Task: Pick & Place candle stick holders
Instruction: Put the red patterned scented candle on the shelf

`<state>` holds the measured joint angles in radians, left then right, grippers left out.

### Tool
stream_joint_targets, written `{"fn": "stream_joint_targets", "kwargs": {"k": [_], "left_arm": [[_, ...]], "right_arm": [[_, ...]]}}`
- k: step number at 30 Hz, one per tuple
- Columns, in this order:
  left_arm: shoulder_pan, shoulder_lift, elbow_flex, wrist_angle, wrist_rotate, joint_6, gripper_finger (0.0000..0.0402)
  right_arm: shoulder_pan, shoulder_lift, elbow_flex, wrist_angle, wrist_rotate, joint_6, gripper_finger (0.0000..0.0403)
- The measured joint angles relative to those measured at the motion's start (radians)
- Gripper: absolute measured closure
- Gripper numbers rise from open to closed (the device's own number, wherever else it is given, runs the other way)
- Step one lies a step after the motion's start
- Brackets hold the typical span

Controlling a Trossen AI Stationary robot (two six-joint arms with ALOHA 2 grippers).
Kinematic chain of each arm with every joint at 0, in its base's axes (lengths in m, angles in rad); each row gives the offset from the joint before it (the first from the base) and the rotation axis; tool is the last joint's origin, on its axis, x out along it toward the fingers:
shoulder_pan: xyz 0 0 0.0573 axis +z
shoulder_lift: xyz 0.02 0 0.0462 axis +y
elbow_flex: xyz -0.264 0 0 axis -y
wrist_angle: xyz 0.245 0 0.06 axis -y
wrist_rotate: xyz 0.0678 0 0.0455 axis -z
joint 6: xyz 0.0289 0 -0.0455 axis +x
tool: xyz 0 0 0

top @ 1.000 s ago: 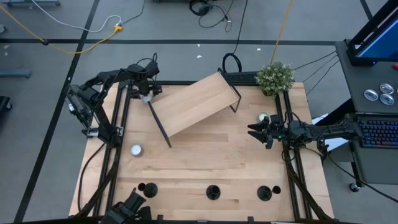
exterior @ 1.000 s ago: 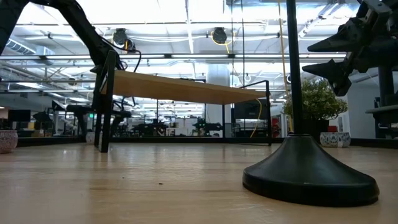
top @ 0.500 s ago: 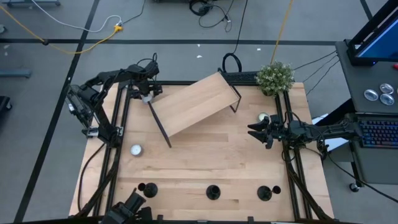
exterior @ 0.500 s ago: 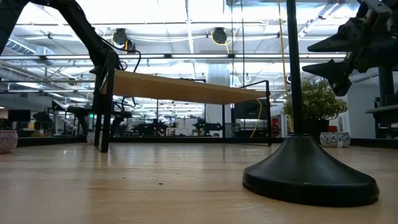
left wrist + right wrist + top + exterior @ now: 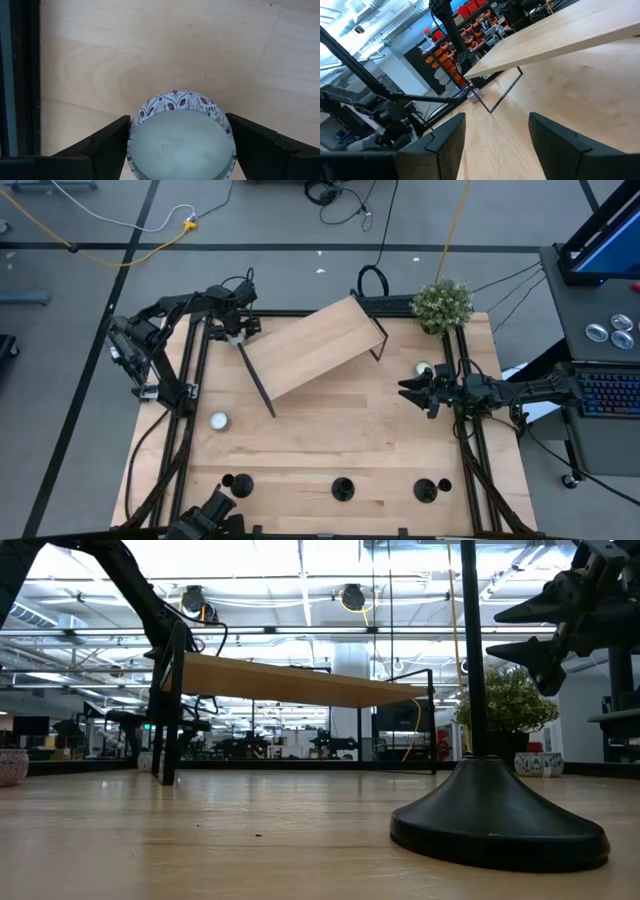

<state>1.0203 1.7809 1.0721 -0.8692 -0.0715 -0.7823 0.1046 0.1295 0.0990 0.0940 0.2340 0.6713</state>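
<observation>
Pale plywood table framed in black rails, with an open workshop visible beyond it in the low view. A flat wooden shelf on thin black wire legs stands at the far centre. Three matte black candle stick holders, round-based with thin stems, stand in a row along the near edge, untouched. The left gripper is at the far left corner, jaws spread either side of a round patterned tealight tin. The right gripper hovers at the right side, jaws spread, empty.
</observation>
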Motion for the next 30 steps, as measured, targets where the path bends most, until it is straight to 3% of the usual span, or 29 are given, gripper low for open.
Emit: {"fn": "stream_joint_targets", "kwargs": {"k": [30], "left_arm": [[0.000, -0.001, 0.000, 0.004, -0.012, -0.001, 0.0105]], "right_arm": [[0.000, 0.000, 0.000, 0.000, 0.000, -0.001, 0.0191]]}}
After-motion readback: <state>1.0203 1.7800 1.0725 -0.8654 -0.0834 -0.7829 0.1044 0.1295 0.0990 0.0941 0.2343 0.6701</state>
